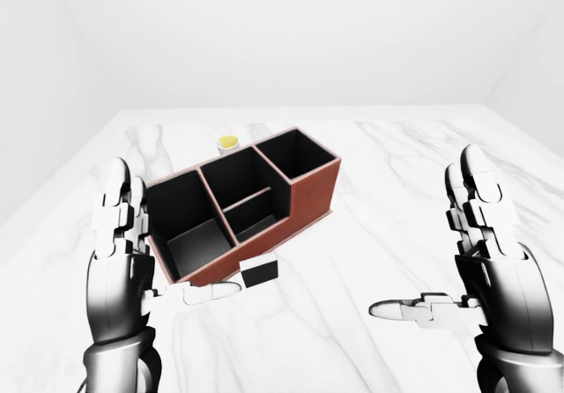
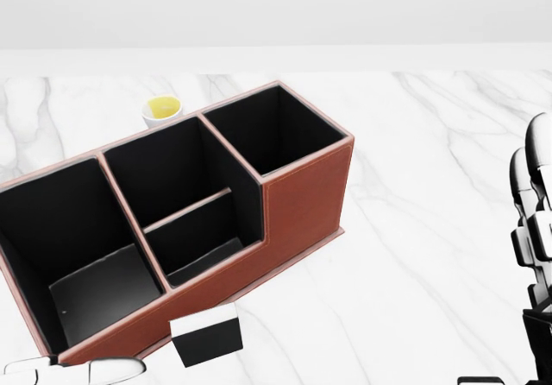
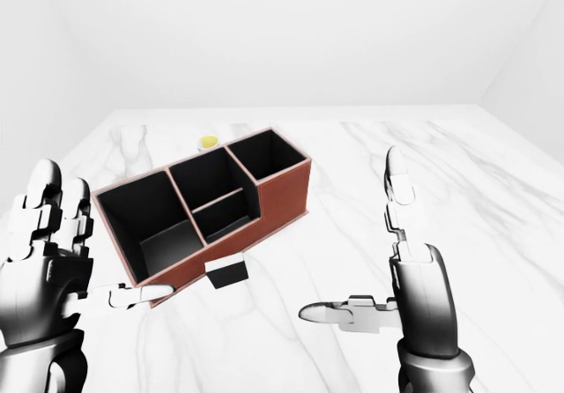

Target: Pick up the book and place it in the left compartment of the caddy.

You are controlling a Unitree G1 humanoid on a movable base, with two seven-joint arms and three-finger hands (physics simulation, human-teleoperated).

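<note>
The caddy (image 1: 310, 192) is a brown box with black insides, lying diagonally on the white marble table (image 1: 397, 199). Its left compartment (image 1: 181, 221) is open at the top, and only its grey bottom shows inside. The book (image 1: 259, 271) is a small black-and-white block on the table, right against the caddy's lower wall; it also shows in the head view (image 2: 205, 336). My left hand (image 1: 154, 261) is open at the caddy's left end, its thumb (image 1: 211, 292) pointing at the book from just left of it. My right hand (image 1: 427, 234) is open and empty, well right of the caddy.
A small white cup with yellow contents (image 1: 228, 144) stands just above the caddy's upper wall. The caddy's middle compartment (image 2: 185, 199) is split by a low divider, and the right compartment (image 2: 272, 130) is deeper. White walls stand beyond the table's top edge.
</note>
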